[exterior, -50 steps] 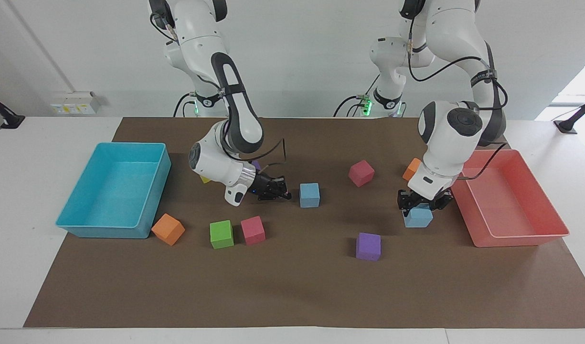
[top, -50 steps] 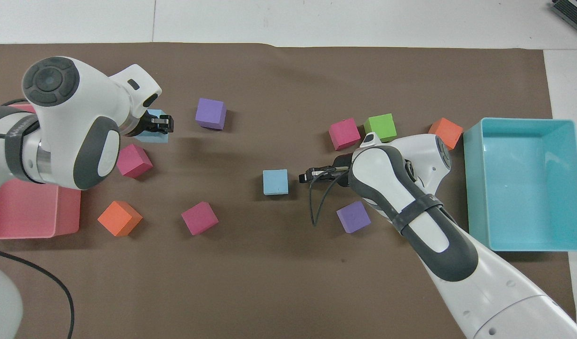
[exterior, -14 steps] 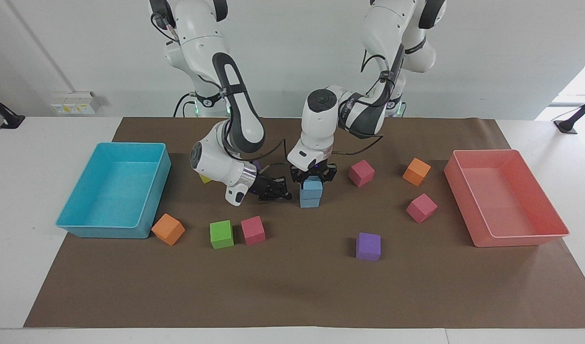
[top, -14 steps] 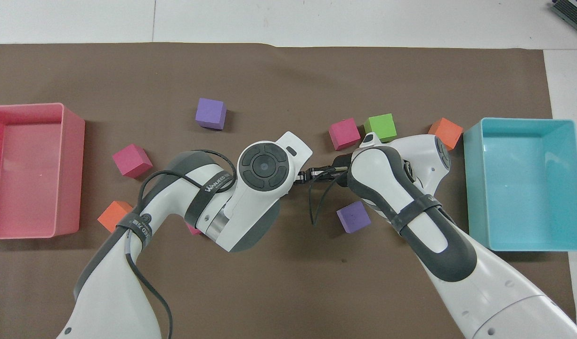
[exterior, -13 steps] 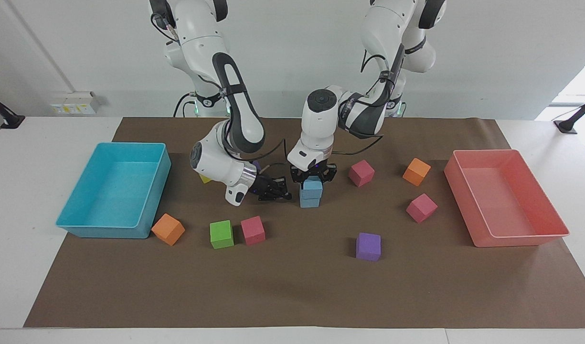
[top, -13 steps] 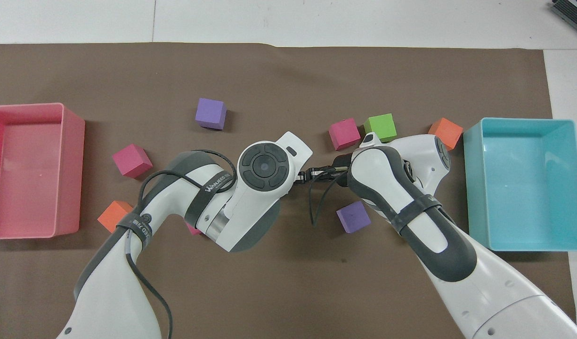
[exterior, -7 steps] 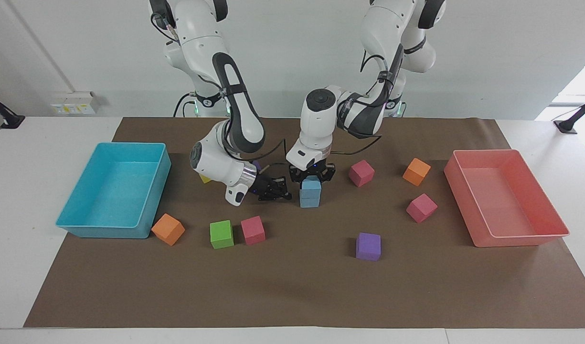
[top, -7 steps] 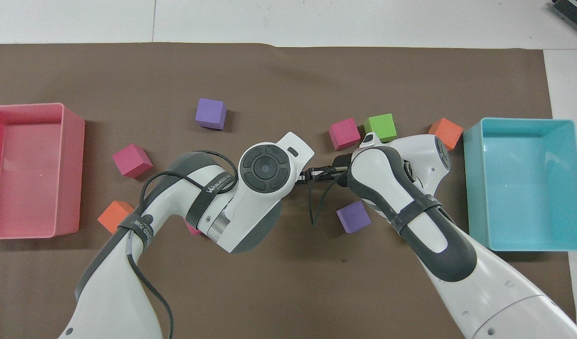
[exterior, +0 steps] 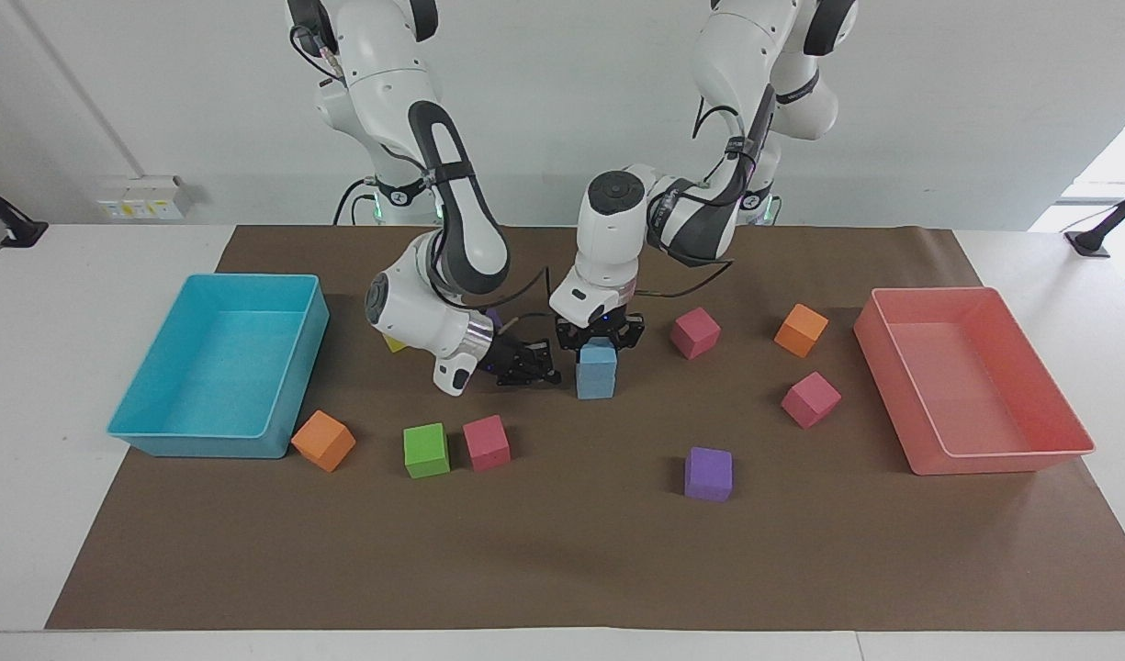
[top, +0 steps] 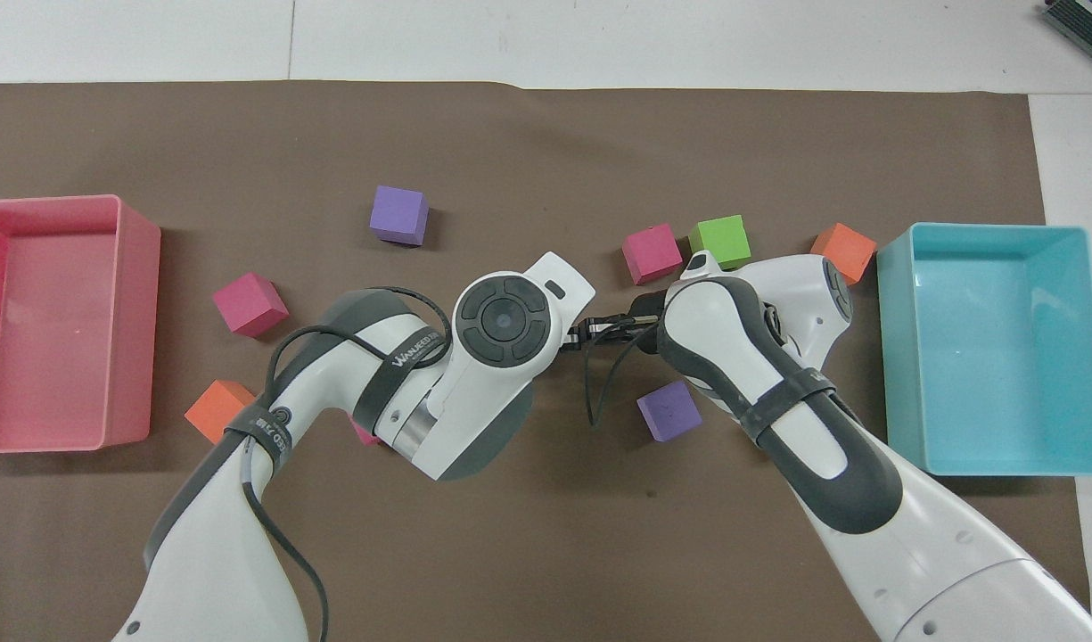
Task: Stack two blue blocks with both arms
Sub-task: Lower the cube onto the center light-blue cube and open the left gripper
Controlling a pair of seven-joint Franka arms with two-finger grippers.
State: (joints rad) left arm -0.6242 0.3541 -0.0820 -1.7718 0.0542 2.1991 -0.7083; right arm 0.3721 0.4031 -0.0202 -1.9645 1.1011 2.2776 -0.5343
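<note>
Two blue blocks stand stacked mid-table: the lower blue block (exterior: 596, 384) rests on the brown mat, the upper blue block (exterior: 599, 356) sits on it. My left gripper (exterior: 600, 341) comes straight down and is shut on the upper block. My right gripper (exterior: 542, 372) lies low over the mat beside the stack, toward the right arm's end, shut on nothing and just short of the blocks. In the overhead view the left arm's wrist (top: 501, 321) hides both blocks, and the right gripper (top: 583, 333) points at it.
A turquoise tray (exterior: 204, 442) sits at the right arm's end and a pink tray (exterior: 1003, 459) at the left arm's end. Around the stack lie loose cubes: green (exterior: 426, 450), pink (exterior: 486, 442), purple (exterior: 708, 474), orange (exterior: 800, 330).
The left gripper has carried its blue block from beside the pink tray onto the other blue block. Over the last second it only settled slightly. The right arm has stayed put.
</note>
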